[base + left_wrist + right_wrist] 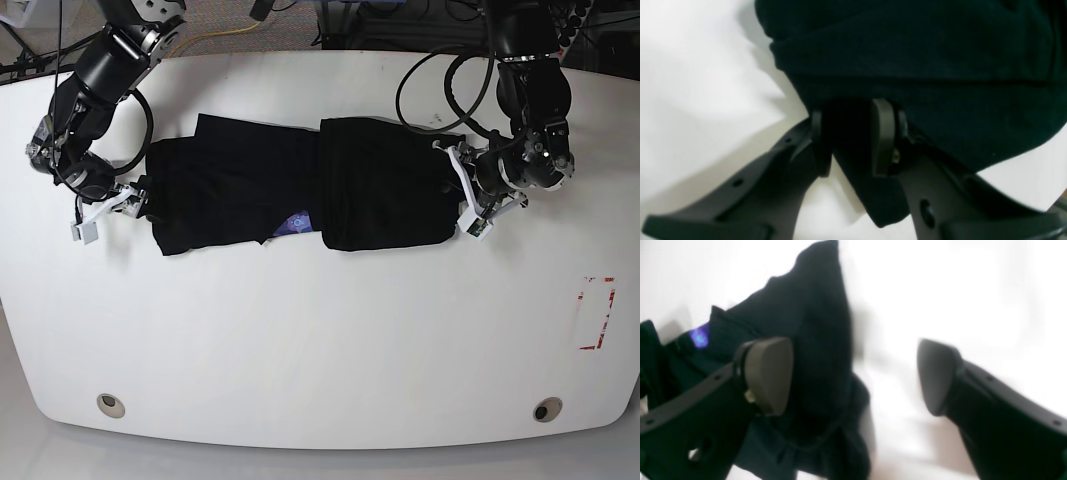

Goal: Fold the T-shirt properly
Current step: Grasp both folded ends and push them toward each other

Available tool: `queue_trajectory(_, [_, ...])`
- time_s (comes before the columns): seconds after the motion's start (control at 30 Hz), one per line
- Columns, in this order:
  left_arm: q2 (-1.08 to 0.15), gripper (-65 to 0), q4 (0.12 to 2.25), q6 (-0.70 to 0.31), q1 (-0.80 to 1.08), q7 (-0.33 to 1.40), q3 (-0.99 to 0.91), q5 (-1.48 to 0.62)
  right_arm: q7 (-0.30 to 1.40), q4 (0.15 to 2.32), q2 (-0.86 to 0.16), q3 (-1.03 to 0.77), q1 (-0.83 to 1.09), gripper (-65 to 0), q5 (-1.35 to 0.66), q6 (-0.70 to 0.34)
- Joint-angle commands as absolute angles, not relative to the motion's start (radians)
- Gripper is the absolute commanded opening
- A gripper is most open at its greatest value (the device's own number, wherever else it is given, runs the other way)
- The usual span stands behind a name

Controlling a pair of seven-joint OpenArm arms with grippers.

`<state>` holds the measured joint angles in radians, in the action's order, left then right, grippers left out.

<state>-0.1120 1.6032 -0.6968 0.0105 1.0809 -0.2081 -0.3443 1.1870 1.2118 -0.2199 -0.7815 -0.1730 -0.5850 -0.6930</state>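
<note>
In the left wrist view, the left gripper (853,133) has its jaws drawn in narrow on a bunched edge of the T-shirt (923,66), with black cloth filling the gap between them and a tail of it hanging below; the white worktop (700,83) shows to one side. In the right wrist view, which is blurred, the right gripper (853,376) has its jaws spread wide with nothing between them; the cloth rises in a peak behind one jaw, and the bluish-purple neck label (700,336) shows at the edge of the fabric. In the base view, the T-shirt (250,190) lies as a long dark band across the far half of the worktop (320,350), near its far edge. The part nearer the left gripper (470,205) looks doubled over into a thicker block (385,185), while the part toward the right gripper (125,200) lies flatter, the label peeking out at its near edge. The fold appears to be partly done: the sides seem tucked in, and folding the band's ends together remains. No containers are in view.
</note>
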Motion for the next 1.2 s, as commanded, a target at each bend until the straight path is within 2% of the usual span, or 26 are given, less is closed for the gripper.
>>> queue_trajectory(0.0, [-0.119, -48.1, 1.621, -0.698, -0.008, 1.064, -0.211, -0.358, 1.196, 1.228, -0.191, -0.779, -0.159, -9.0, -0.595, -0.698])
queue_trajectory(0.2, [-0.117, -48.1, 1.621, -0.698, -0.008, 1.064, -0.211, -0.358, 1.236, 1.326, -0.128, -0.723, -0.090, -9.5, -0.705, -0.698])
queue_trajectory(0.37, [-0.114, -48.1, 1.621, -0.698, -0.008, 1.064, -0.211, -0.358, 1.228, 1.365, -0.122, -0.685, -0.074, -10.6, -0.711, -0.698])
queue_trajectory(0.43, [-0.114, -48.1, 1.620, -0.698, -0.008, 1.064, -0.211, -0.358, 1.205, 1.365, -0.122, -0.682, -0.074, -17.3, -0.711, -0.698])
queue_trajectory(0.47, [-0.114, -48.1, 1.620, -0.698, -0.008, 1.064, -0.211, -0.358, 1.194, 1.365, -0.122, -0.680, -0.074, -22.8, -0.711, -0.698])
queue_trajectory(0.53, [-0.114, -48.1, 1.620, -0.698, -0.008, 1.064, -0.211, -0.358, 1.181, 1.363, -0.124, -0.680, -0.081, -37.3, -0.711, -0.698])
queue_trajectory(0.57, [-0.114, -48.1, 1.620, -0.698, -0.008, 1.064, -0.209, -0.358, 1.178, 1.363, -0.125, -0.680, -0.085, -46.5, -0.711, -0.698])
queue_trajectory(0.67, [-0.114, -48.1, 1.620, -0.698, -0.008, 1.064, -0.208, -0.357, 1.175, 1.366, -0.128, -0.680, -0.087, -65.0, -0.711, -0.698])
queue_trajectory(0.77, [-0.113, -47.9, 1.620, -0.698, -0.008, 1.066, -0.206, -0.357, 1.175, 1.388, -0.128, -0.680, -0.085, -65.0, -0.711, -0.698])
queue_trajectory(0.97, [-0.051, -47.9, 1.581, -0.634, -0.008, 1.069, -0.211, -0.363, 1.181, 1.649, -0.093, -0.671, -0.005, -65.0, -0.720, -0.599])
queue_trajectory(1.17, [-0.008, -47.9, 1.527, -0.631, -0.004, 1.069, -0.211, -0.358, 1.181, 1.929, -0.038, -0.526, 0.087, -65.0, -0.720, -0.599])
